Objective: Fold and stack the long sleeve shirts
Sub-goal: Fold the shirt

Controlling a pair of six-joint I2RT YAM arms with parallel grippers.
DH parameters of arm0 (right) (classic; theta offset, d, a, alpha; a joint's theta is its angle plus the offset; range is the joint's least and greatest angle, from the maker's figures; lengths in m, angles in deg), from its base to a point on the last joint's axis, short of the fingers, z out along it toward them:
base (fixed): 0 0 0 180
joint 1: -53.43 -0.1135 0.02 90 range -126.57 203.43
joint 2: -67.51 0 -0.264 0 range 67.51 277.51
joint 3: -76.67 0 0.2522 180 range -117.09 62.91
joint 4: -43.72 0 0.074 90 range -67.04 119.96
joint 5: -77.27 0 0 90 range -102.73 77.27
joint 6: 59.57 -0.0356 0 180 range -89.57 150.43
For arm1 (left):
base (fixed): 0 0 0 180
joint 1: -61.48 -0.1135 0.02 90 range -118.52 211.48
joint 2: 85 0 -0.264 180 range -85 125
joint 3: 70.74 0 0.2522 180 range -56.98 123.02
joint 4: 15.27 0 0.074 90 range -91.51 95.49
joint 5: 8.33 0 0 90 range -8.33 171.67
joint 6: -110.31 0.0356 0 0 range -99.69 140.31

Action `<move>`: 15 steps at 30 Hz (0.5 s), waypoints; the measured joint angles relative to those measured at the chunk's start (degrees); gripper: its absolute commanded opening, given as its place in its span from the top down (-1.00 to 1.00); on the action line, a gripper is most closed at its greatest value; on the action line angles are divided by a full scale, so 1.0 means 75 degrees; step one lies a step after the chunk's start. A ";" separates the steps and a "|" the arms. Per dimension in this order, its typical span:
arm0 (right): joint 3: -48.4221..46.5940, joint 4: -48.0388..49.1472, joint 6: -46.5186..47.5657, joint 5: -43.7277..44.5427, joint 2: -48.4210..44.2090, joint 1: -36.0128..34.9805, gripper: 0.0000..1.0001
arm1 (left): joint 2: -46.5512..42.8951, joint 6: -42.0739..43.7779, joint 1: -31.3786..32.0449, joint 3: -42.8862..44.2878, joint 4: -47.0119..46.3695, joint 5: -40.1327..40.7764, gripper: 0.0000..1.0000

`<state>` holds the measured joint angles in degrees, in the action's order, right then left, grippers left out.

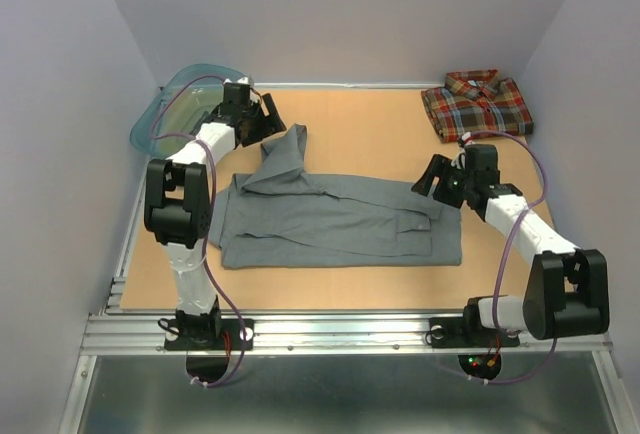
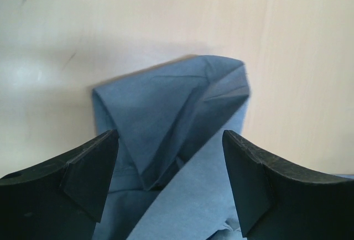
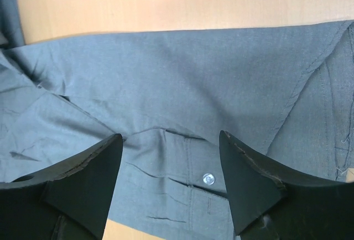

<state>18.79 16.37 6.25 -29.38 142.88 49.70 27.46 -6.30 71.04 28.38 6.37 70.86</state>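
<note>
1. Grey shirt, plain and collared, lies partly folded in the middle of the table, between the two grippers.
2. One sleeve angles off the shirt toward the left gripper. Its tip lies just ahead of those jaws.
3. The left wrist view adds what the top view blurs. The sleeve end is doubled over on itself with a sharp crease. It sits ahead of and between the two fingers, which stand wide apart and have hold of nothing.
4. The right gripper hangs at the shirt's other end. The top view does not show how far apart its jaws are.
5. The right wrist view settles it: the fingers are spread wide and hold nothing. Flat grey cloth runs between and beyond them, and a small white button on a stitched strip lies just inside the right-hand finger.
6. The plaid shirt, in red, orange and dark blue, shows only in the top view. It lies folded, well beyond the right gripper's jaws.
7. A teal basin sits behind the left gripper, on the side away from its jaws.
</note>
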 measured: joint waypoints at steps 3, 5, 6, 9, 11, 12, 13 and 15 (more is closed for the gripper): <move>0.0000 -0.0047 -0.0003 -0.0079 -0.0254 0.0000 -0.51 | -0.0006 0.0245 0.0184 0.0125 -0.0303 -0.0192 -0.75; 0.0000 -0.0067 -0.0003 -0.0117 -0.0361 0.0000 -0.51 | 0.0017 0.0449 0.0335 0.0309 -0.0344 -0.0291 -0.74; 0.0000 -0.0076 -0.0003 -0.0134 -0.0396 0.0000 -0.51 | 0.0061 0.0530 0.0391 0.0428 -0.0361 -0.0326 -0.73; 0.0009 -0.0117 -0.0006 -0.0169 -0.0443 0.0000 -0.51 | 0.0297 0.0822 0.0562 0.0828 -0.0554 -0.0367 -0.65; 0.0055 -0.0122 -0.0015 -0.0198 -0.0493 0.0000 -0.51 | 0.0545 0.1055 0.0673 0.1070 -0.0641 -0.0318 -0.58; 0.0111 -0.0128 -0.0017 -0.0219 -0.0539 0.0000 -0.51 | 0.0641 0.1110 0.0702 0.1102 -0.0644 -0.0300 -0.55; 0.0157 -0.0146 -0.0035 -0.0233 -0.0577 0.0000 -0.52 | 0.0801 0.1241 0.0764 0.1195 -0.0621 -0.0213 -0.48; 0.0254 -0.0178 -0.0041 -0.0259 -0.0670 0.0000 -0.51 | 0.1067 0.1460 0.0863 0.1335 -0.0551 -0.0041 -0.40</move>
<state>20.69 15.04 5.94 -31.32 137.86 49.70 35.46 4.65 77.51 38.39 2.24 70.56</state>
